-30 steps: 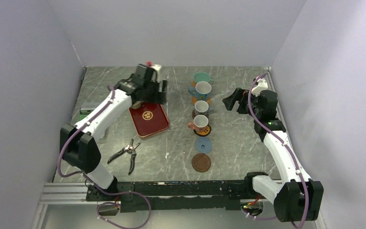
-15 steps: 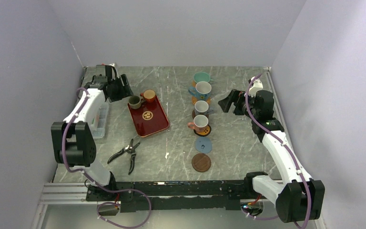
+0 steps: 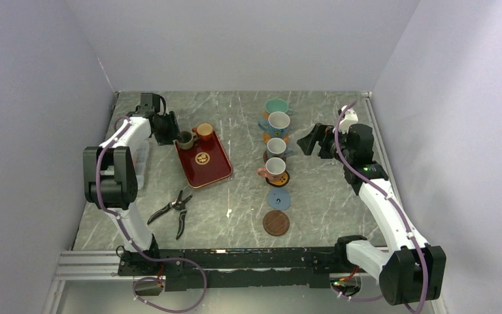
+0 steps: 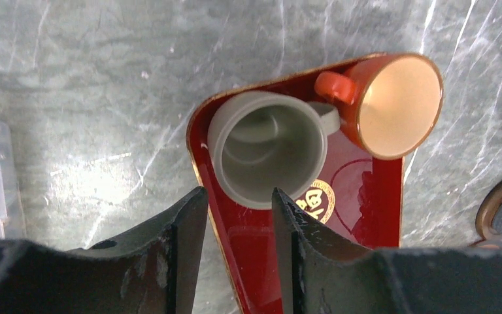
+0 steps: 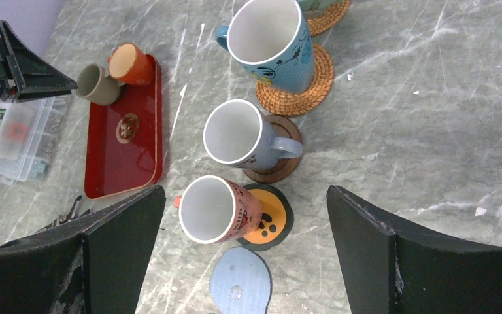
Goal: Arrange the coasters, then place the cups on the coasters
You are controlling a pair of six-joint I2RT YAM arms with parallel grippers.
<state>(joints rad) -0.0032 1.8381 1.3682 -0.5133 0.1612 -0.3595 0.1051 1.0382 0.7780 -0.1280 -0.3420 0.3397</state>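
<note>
Left gripper [image 4: 238, 193] returning to tray's [image 4: 255, 261] far-left corner, closing toward olive cup [image 4: 268, 147]
Jaws part-open, grasping nothing yet; right gripper [image 5: 245, 190] idling wide open; blue coaster [image 3: 278, 199], brown coaster [image 3: 276, 223] awaiting cups

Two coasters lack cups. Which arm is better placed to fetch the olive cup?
Left: the left hand is at the olive cup on the red tray; the right hand hangs open across the table.
</note>
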